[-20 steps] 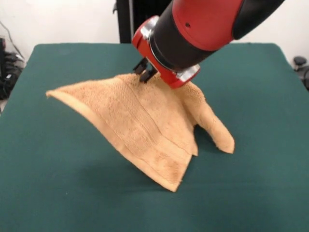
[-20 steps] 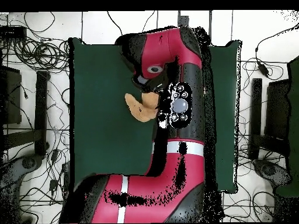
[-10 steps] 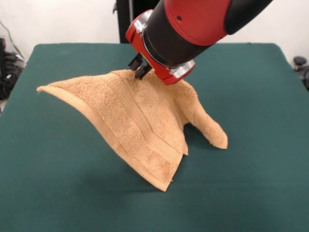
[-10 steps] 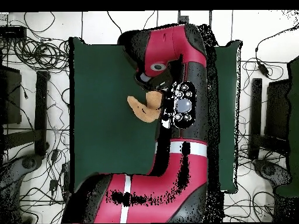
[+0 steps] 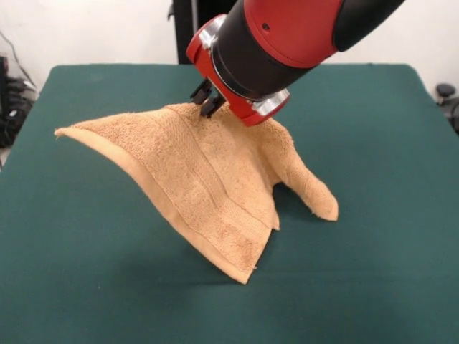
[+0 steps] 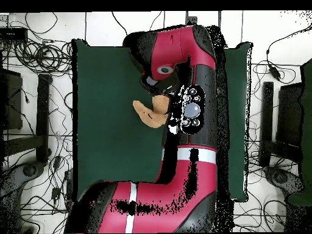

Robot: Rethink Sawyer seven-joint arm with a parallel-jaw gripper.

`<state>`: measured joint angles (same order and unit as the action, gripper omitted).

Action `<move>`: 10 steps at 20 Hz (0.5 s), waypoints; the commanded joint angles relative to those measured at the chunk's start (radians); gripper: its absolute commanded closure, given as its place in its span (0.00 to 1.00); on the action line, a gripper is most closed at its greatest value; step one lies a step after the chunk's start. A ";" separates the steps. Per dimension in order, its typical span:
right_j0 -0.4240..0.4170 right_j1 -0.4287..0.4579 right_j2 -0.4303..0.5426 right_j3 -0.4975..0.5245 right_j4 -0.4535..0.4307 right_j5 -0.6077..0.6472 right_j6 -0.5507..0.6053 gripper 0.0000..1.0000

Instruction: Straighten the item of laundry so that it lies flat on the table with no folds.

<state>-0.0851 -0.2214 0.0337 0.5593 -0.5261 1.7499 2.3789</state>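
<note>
Hanging in a tent shape over the green surface [image 5: 86, 287], the one towel [image 5: 208, 186] in the front view is lifted at its top and drapes downward; its nearest corner points down at about six o'clock from the peak and appears to touch the surface; a second corner stretches out toward nine o'clock and looks raised above the felt; a third tail trails toward four o'clock and ends low, near the surface; woven border bands run along the near edge, and the cloth shows several folds rather than lying flat; the peak of the towel sits roughly at the centre of the surface, a little toward the far side; there the single gripper [image 5: 206, 100] meets the cloth, its dark fingers [image 5: 209, 107] closed together on the top fold and holding the towel up; one red and black arm [image 5: 287, 36] rises from the gripper toward one o'clock; in the overhead view the arm [image 6: 183, 122] covers much of the surface [image 6: 103, 91], and only a small tan part of the towel [image 6: 151, 111] shows at nine o'clock from the arm's round button cluster.
</note>
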 commanded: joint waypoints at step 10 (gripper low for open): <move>0.004 -0.016 0.079 0.027 -0.003 0.298 -0.374 1.00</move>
<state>-0.0869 -0.2313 0.0338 0.5410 -0.5263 1.9184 2.3787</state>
